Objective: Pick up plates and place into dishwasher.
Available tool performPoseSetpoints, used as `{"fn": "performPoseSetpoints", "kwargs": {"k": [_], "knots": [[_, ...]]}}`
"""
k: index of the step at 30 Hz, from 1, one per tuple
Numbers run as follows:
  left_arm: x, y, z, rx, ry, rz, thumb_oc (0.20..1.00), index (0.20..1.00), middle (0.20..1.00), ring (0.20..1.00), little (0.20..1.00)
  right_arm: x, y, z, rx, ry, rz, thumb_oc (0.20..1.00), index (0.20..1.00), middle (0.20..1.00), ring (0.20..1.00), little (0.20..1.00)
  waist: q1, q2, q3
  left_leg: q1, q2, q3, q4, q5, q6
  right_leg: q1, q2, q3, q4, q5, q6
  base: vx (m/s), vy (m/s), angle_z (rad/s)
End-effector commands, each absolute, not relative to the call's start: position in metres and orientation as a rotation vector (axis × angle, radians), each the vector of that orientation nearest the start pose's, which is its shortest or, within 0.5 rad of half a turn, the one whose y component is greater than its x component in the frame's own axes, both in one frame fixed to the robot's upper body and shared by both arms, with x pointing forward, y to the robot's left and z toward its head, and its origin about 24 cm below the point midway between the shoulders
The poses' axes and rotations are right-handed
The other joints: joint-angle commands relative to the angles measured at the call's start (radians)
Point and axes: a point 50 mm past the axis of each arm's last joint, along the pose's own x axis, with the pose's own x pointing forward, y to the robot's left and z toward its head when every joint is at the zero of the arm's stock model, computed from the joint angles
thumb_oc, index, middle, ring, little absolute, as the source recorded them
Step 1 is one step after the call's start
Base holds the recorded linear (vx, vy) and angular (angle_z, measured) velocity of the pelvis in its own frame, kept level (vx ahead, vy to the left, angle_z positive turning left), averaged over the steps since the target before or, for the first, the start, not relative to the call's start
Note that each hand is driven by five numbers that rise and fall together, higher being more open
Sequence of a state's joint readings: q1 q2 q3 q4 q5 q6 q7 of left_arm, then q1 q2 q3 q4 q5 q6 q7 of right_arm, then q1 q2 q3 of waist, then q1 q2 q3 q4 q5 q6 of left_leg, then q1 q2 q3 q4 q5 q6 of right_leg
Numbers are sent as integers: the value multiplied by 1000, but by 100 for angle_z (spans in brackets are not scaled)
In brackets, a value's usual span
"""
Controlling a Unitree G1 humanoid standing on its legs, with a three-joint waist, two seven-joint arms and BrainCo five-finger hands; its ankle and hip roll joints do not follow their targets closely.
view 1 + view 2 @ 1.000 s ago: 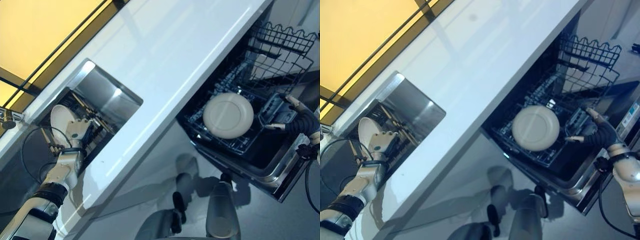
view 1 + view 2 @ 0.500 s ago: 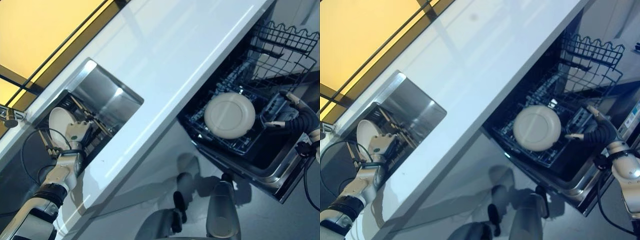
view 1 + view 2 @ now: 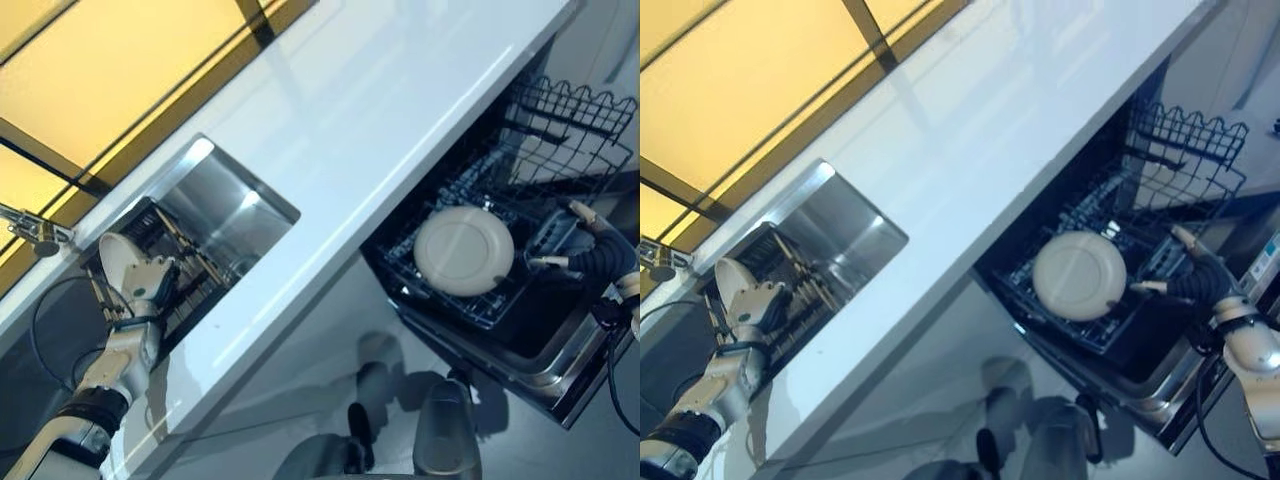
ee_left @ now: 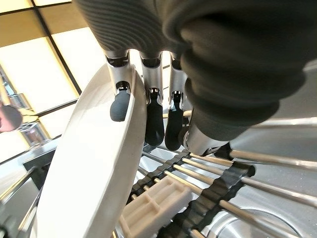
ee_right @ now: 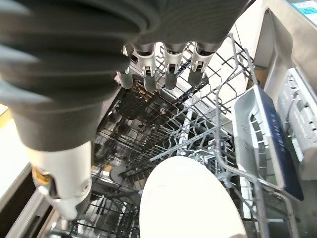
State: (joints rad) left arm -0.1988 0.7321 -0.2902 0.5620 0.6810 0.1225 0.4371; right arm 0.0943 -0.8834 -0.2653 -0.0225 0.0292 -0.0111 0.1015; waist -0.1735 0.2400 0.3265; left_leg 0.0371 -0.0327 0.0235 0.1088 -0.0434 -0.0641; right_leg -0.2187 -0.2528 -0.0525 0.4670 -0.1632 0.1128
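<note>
A long white countertop [image 3: 400, 110] runs diagonally across the head views, with amber-lit window panes [image 3: 120, 70] divided by dark bars behind it and a glossy grey floor [image 3: 300, 400] below. A stainless steel sink [image 3: 215, 205] is sunk into the counter, a chrome faucet [image 3: 35, 232] just beside its far corner, and a dark wire drying rack [image 4: 208, 198] sits inside it. The left hand [image 3: 150, 280] is down in the sink, its fingers [image 4: 121, 99] curled over the rim of a white plate [image 4: 94, 163] that stands on edge, nearly upright, against the rack; a small white divided tray [image 4: 153, 203] lies on the rack beside it. At the other end of the counter the open dishwasher [image 3: 1160, 360] has its dark wire lower rack [image 3: 560, 130] pulled out, and a second white plate [image 3: 463, 250] leans in its tines, round face tilted up toward the camera. The right hand [image 3: 590, 250] hovers just beside that plate, fingers [image 5: 168, 69] straight and relaxed, holding nothing. A grey cutlery basket [image 5: 262, 139] sits at the rack's edge; "SIEMENS" is legible on its side
</note>
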Motion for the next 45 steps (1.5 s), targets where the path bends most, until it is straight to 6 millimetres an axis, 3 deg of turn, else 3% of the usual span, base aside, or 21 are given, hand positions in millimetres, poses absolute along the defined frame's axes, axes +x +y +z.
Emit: {"fn": "performPoseSetpoints", "kwargs": {"k": [1,14,27,39,41,42,45], "knots": [[236,371,43,1614,376,427,200,200,200,200,200,225,-328,164,-866,-139,-112,1000,1000,1000,1000,1000,47,-66,-122,-17,-74,-9,35,-14,45,150,66,-68,-307,128,-39,28,-52,7],[207,386,59,1594,377,520,200,200,200,200,200,203,-330,150,-795,-88,-91,1000,1000,1000,1000,1000,75,-92,-227,57,-53,-35,-49,-23,44,255,99,-81,-408,117,-35,0,-68,0],[203,376,115,1396,-34,732,200,200,200,200,200,197,-309,117,-697,-58,-79,1000,1000,1000,1000,1000,134,-138,-304,82,-31,-57,-80,-37,44,310,132,-104,-456,101,-43,-8,-76,9],[202,361,136,1280,-143,700,200,200,200,200,200,207,-288,100,-628,-70,-85,1000,1000,1000,1000,1000,182,-174,-315,74,-17,-75,-82,-54,49,317,165,-99,-471,93,-43,-24,-61,8],[204,360,134,1218,-140,675,200,200,200,200,200,210,-285,98,-612,-74,-77,1000,1000,1000,1000,1000,185,-176,-315,72,-16,-77,-84,-56,50,315,169,-97,-474,94,-42,-48,-36,-1],[207,357,133,1108,-142,631,200,200,200,200,200,212,-282,97,-585,-79,-64,1000,1000,1000,1000,1000,188,-179,-315,70,-16,-79,-85,-56,50,315,171,-96,-476,94,-40,-65,-51,1],[225,329,134,808,-216,428,200,200,200,200,200,223,-265,103,-495,-143,-8,1000,1000,1000,1000,1000,197,-186,-309,64,-14,-85,-86,-55,51,311,175,-97,-480,98,-37,-79,-45,2]]}}
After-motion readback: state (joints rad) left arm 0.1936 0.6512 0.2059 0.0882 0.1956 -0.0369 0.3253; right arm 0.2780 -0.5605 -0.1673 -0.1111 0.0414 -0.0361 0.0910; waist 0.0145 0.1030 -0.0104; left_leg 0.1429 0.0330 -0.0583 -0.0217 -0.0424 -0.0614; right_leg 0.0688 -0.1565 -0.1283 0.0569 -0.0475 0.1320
